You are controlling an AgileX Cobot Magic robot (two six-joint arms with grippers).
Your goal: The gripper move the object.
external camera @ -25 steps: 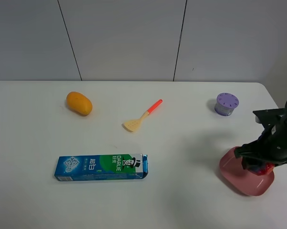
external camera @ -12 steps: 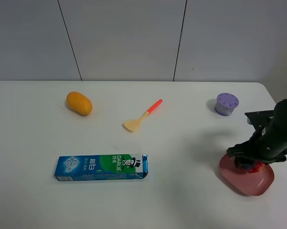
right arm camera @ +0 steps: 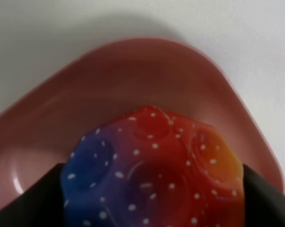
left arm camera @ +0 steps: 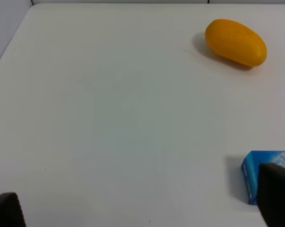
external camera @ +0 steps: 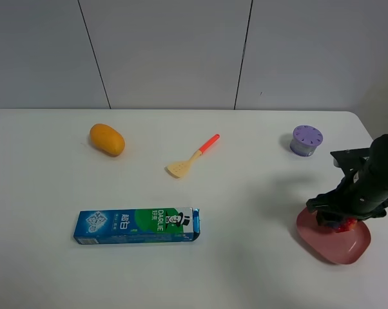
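Pink dish taken as the reference for all positions, exterior high view. The ball, mottled red, blue and purple with white specks, sat over the dish's inner part, largely covered by the right gripper. In the right wrist view the ball filled the space between the two dark fingers, one pressed against each flank, so this gripper was closed on the ball, jaws apart only by the ball's width. The dish wall curved behind the ball there. Could not tell whether the ball touched the dish floor or hung just above it. Left gripper: only two dark fingertips showed at the edge of its own view, set wide apart, with nothing between them but white table; it was open and empty. Purple round lidded container stood behind the dish, near it but apart. Toothpaste box, blue and green, lay flat well to the left of the dish, about level with it. Spatula with orange handle lay left of and behind the dish. Mango lay farthest left of the dish, also behind it.
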